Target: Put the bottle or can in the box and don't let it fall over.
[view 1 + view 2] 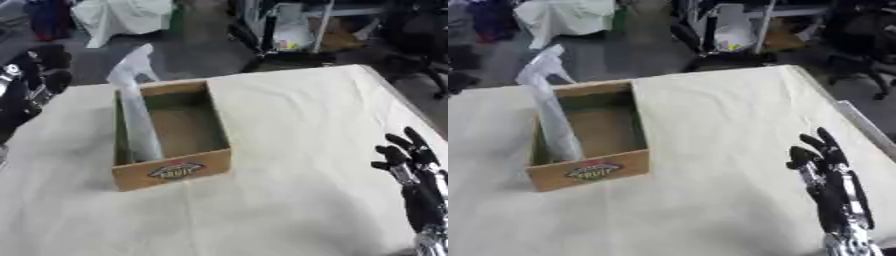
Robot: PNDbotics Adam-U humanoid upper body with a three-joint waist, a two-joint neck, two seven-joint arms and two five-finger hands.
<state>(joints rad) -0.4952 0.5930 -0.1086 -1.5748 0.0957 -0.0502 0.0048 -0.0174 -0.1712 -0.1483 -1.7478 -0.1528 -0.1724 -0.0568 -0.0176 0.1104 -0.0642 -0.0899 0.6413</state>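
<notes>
**Bottle stands in the box; the left hand must leave without touching it**

The pale spray bottle [138, 112] stands upright in the cardboard box [175, 172], against the box wall at nine o'clock, and its trigger head rises well above the rim. Nothing holds it. The box sits on the cloth-covered bench [306, 150], a little toward ten o'clock from the middle.

The left hand [35, 75] is at about nine o'clock from the bottle, apart from it, with its fingers half curled and holding nothing. The right hand [829, 175] rests at four o'clock near the bench edge, fingers straight and spread, pointing up, well apart from the box.

In my judgement the placing is done and only the retreat is left. The bottle is tall and narrow, so it will tip easily. The left hand should go out and up toward nine o'clock, never across the trigger head, and should not push the box wall. The right hand has no need to move.
</notes>
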